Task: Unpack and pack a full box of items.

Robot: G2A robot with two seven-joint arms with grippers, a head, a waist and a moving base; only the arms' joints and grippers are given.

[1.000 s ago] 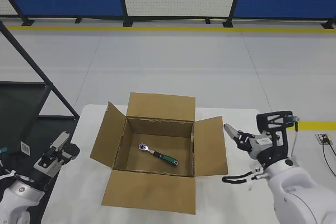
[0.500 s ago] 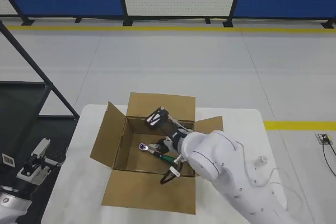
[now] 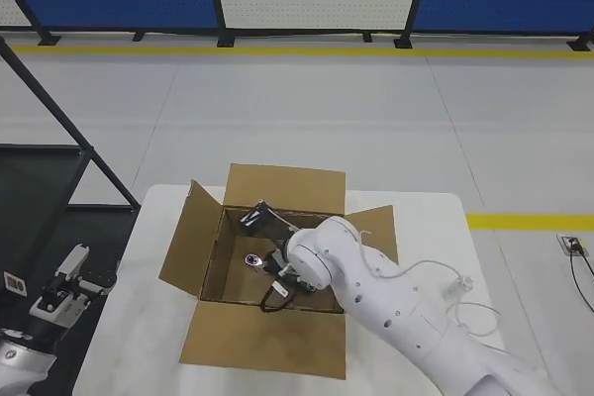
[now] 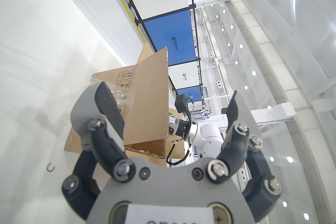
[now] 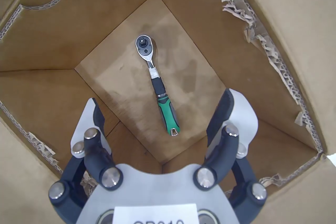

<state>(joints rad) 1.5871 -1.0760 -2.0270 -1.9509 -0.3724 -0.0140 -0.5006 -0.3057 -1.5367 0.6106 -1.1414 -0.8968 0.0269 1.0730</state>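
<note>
- Left gripper [image 4: 169,97]: off the table's left edge, well apart from the box, fingers wide apart and holding nothing. It has no part in the step in hand.
- Table [image 3: 148,327]: white. The box sits near its middle.
- Box [image 3: 267,342]: all four flaps are folded out and the top is open, so the opening is done.
- Wrench [image 5: 159,89]: lies flat on the box floor, away from every wall, head toward the far-left corner. It is the one item seen inside and has not been gripped. Unpacking looks close to its last piece, with the lift-out and all of the repacking left to do.
- Right gripper [image 5: 160,97]: down inside the box above the wrench handle, fingers apart and empty, not touching the wrench.
- In the way: the walls are deep and their torn cardboard edges stand close around the right arm. The right flap [image 3: 371,257] rises just beside it, and a loose cable [image 3: 445,277] trails off it.
</note>
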